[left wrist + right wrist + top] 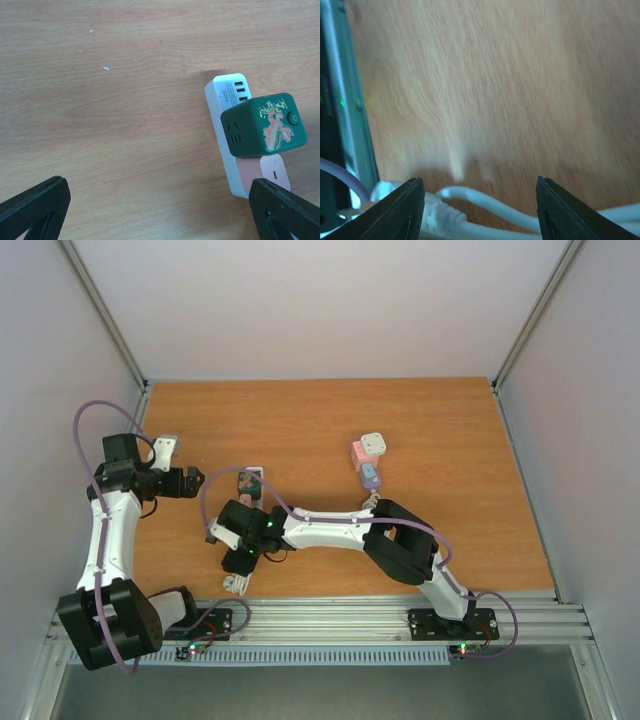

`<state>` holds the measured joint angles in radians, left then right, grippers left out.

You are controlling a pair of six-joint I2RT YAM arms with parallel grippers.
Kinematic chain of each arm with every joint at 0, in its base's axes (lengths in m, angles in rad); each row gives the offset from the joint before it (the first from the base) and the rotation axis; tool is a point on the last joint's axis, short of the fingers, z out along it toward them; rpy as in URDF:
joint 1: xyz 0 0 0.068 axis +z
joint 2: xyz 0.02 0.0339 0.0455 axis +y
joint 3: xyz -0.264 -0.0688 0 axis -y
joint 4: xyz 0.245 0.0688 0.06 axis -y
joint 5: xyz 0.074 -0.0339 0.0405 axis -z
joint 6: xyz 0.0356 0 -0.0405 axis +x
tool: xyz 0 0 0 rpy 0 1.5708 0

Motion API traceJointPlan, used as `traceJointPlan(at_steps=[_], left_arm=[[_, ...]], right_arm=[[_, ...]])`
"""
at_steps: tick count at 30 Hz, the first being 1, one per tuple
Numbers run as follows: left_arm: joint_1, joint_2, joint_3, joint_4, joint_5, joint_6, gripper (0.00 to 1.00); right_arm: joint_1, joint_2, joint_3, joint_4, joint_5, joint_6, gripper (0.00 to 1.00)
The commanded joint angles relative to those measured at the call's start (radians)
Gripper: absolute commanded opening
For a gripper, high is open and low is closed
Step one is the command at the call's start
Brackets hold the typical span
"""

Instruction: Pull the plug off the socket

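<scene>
The left gripper is wide open above the worktop. The right gripper is partly open over a white cable by the near edge. The green plug sits in the white socket, just right of the left gripper.

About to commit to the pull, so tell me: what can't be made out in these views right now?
Top view: power strip is too small to tell which plug sits where.
Left wrist: pink plug is partly covered by the green cube and a jaw tip; its prongs are hidden.
Right wrist: motion blur; white cable runs off the bottom and right edges, far end unseen.
</scene>
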<state>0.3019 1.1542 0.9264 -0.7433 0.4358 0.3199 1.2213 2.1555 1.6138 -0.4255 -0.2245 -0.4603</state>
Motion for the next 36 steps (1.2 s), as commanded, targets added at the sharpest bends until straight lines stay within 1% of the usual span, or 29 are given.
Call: traceJointPlan(at_steps=[1,13,18,25,29,32,36], left_arm=[[0.005,-0.005,0.005,0.03,-0.008,-0.007,1.0],[0.005,-0.005,0.02,0.005,0.03,0.012,1.0],[0.005,0.002,0.027,-0.004,0.048,0.022,1.0],[0.005,0.011,0.033,-0.021,0.093,0.061,1.0],[0.005,0.019,0.042,-0.042,0.126,0.084,1.0],[0.005,0.015,0.045,-0.044,0.14,0.091,1.0],[0.005,-0.005,0.045,-0.04,0.145,0.095,1.0]], right_arm=[[0.003,-0.011,-0.064,-0.008,0.034,0.011,0.63],[-0.106,-0.15,-0.284,-0.001,0.042,-0.009,0.63],[-0.18,-0.215,-0.354,-0.019,0.045,-0.057,0.63],[-0.329,-0.304,-0.429,-0.036,0.046,-0.139,0.64],[-0.378,-0.362,-0.451,-0.035,0.042,-0.167,0.66],[-0.393,-0.409,-0.454,-0.017,0.024,-0.161,0.69],[-0.396,-0.452,-0.444,0.046,0.019,-0.121,0.77]])
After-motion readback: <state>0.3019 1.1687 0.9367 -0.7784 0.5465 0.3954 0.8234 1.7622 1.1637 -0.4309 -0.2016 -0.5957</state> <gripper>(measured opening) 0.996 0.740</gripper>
